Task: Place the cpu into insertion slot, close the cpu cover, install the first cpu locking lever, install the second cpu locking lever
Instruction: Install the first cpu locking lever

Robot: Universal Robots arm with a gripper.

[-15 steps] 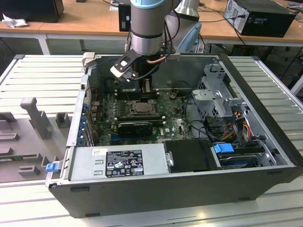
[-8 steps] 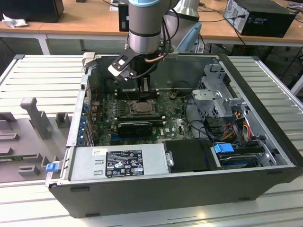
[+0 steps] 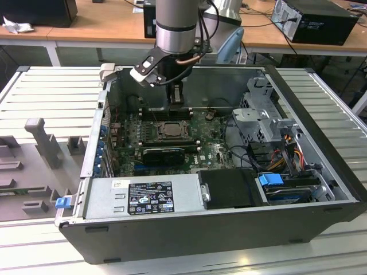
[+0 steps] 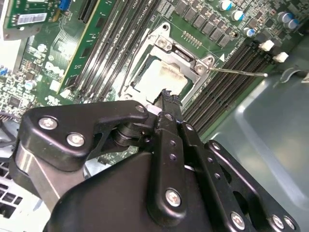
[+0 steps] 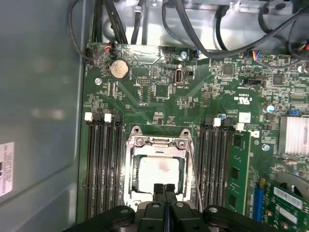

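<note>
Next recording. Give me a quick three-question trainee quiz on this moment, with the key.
1. True or false: the chip lies under the metal cover and shows through its window.
2. The pincer is: A wide open; B shut; C gripping a cable.
3. Fill in: in the first wrist view, the round coin battery sits on the green circuit ____.
Key: 1 true; 2 B; 3 board.
</note>
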